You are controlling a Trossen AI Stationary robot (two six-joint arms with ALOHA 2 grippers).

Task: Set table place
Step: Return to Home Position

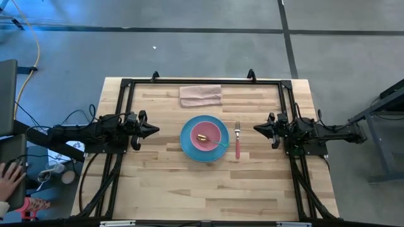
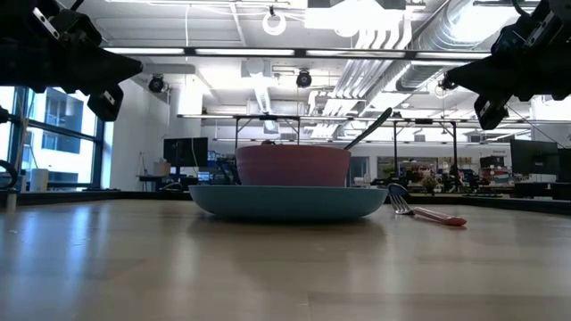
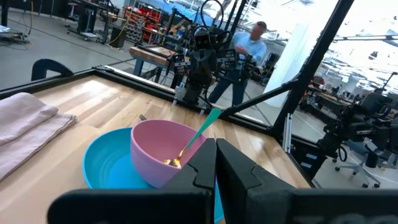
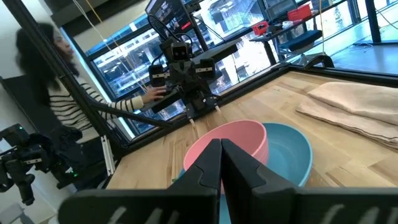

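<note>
A round light-blue plate (image 1: 189,146) lies at the middle of the table (image 1: 158,189). A pink bowl (image 1: 208,129) stands on it. A gold spoon with a green handle (image 1: 213,141) rests in the bowl, its handle leaning on the rim. A silver fork with a pink handle (image 1: 237,141) lies flat to the plate's right. My left gripper (image 1: 156,130) hangs shut and empty left of the plate, above the table. My right gripper (image 1: 255,128) hangs shut and empty right of the fork.
A folded pinkish-beige cloth (image 1: 201,96) lies near the far edge, behind the plate. A black rail frame (image 1: 202,81) runs around the tabletop. A person's hand (image 1: 9,178) shows beyond the left edge. Bare wood lies in front of the plate.
</note>
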